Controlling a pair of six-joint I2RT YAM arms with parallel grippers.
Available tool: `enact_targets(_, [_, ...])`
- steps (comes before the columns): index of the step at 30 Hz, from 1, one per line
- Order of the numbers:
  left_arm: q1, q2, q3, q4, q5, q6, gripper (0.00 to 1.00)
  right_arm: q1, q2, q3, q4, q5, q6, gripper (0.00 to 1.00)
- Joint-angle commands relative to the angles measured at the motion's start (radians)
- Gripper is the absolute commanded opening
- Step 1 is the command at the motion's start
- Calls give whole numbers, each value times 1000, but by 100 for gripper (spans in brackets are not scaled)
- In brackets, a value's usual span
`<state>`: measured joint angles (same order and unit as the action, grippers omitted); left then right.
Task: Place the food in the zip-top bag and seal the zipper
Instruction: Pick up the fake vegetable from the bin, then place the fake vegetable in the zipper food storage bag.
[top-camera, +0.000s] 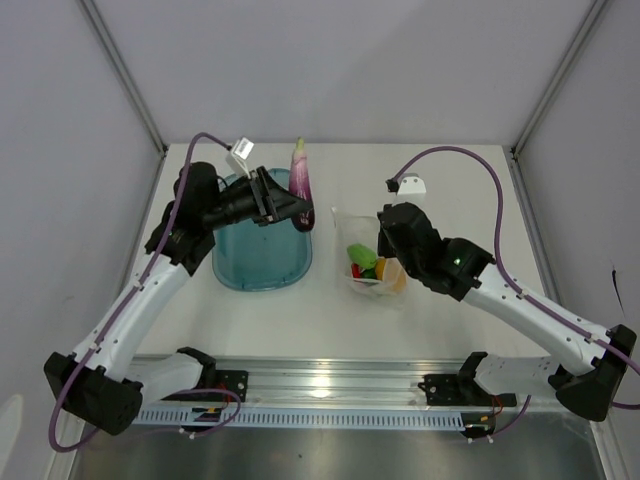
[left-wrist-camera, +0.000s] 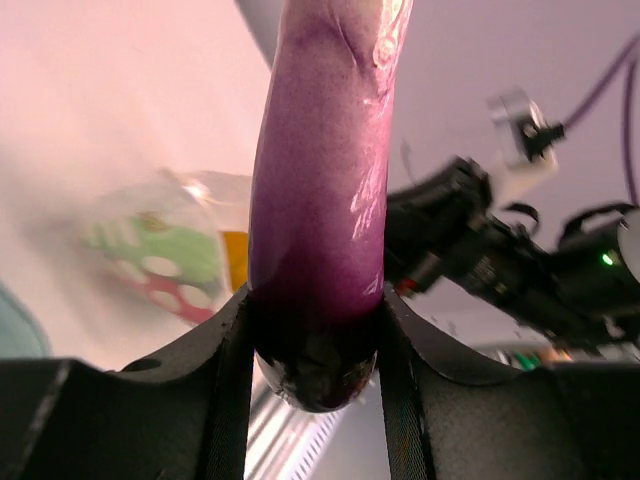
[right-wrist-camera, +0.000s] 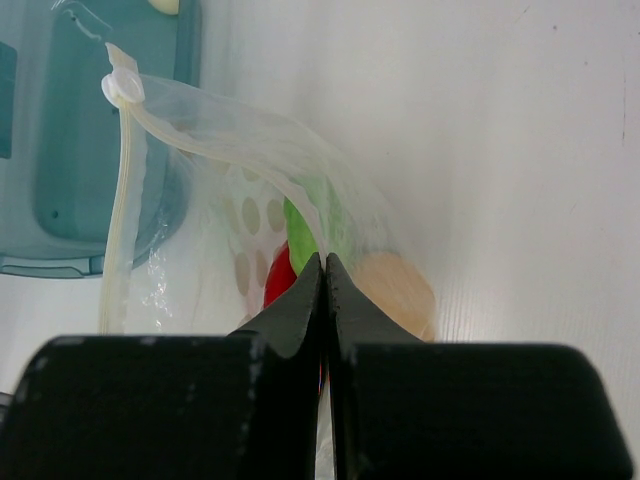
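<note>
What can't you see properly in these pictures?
- Left wrist view: the purple eggplant's top is cut off by the picture's edge.
- Left wrist view: the zip-top bag is blurred; its foods can't be told apart.
- Right wrist view: the right pincer hides the bag's lower part.
- Top view: the left pincer covers part of the teal tub.

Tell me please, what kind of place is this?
Probably a robot test cell: a white table closed in by plain grey panels, a left arm and right arm fixed to a metal rail, and toy food in a dotted bag.
</note>
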<state>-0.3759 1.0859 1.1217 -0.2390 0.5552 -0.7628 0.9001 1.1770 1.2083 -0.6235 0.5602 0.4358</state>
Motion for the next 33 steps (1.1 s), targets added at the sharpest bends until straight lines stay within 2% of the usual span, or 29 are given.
enact_targets(1, [-23,63,30,75,325,-84,1,8,-7,20,25,15,17,0])
enact_targets(5, [-83,40,-2,105,364,-191,1,10,-7,20,27,18,20,0])
enact_targets(8, [-123,26,-63,232,394,-344,1,10,-5,19,28,18,21,0])
enact_targets(9, [-129,25,-106,274,399,-436,0,10,-4,19,30,18,20,0])
enact_targets(12, [-150,17,-141,337,394,-550,1,11,1,20,33,15,21,0])
enact_targets(19, [-167,8,-186,159,312,-673,1,17,1,19,28,27,23,0])
enact_targets(23, [-175,25,-182,100,299,-676,1,26,1,20,25,50,18,0])
enact_targets(31, [-262,112,-177,75,315,-724,1,33,0,23,28,52,18,0])
enact_targets(33, [-282,124,-143,-63,276,-705,1,34,0,22,25,52,18,0])
